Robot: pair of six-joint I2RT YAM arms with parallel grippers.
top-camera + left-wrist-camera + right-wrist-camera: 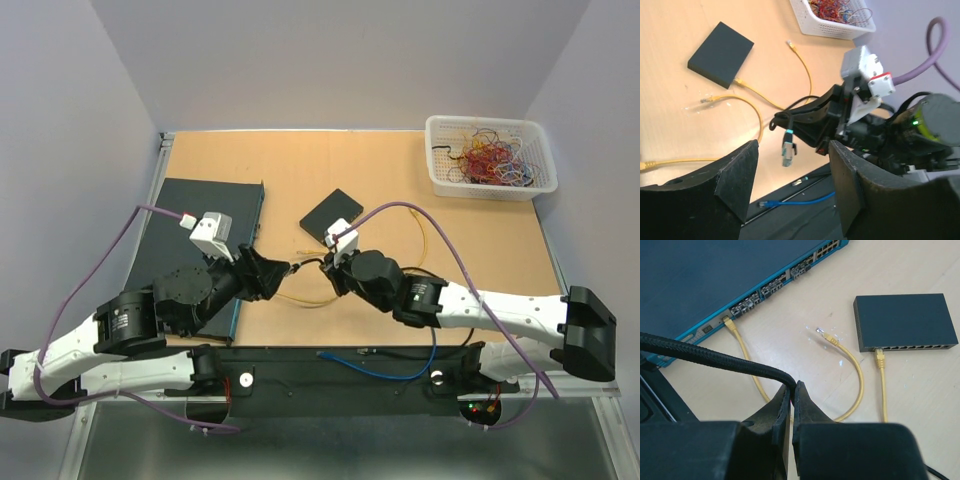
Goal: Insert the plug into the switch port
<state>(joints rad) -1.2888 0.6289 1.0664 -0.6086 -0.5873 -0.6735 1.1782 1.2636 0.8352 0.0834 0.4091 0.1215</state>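
1. Right gripper (791, 387): I read its jaws as pressed together, pinching the black cable (705, 356) a short way behind its end. The cable runs off to the left of the right wrist view.

2. Plug (788, 153): in the left wrist view it hangs downward from the pinched cable, clear of the table (300, 160). It has a teal band just above the connector. It is not seated in any port.

3. Left gripper (793, 147): its jaws are spread wide and hold nothing. The plug sits in line with the gap between them, but I cannot tell how far beyond the fingertips.

4. Large switch (700, 275): it lies flat at the left of the table, its teal port face towards the middle. One yellow cable (747, 365) is plugged in near the end of that face.

5. Small switch (905, 317): it lies further right, well apart from the large one. A second yellow cable (882, 385) is in one of its ports.

6. A loose yellow plug (827, 336) rests on the table between the two switches.

7. A white basket (490, 158) of tangled wires stands at the far right corner.
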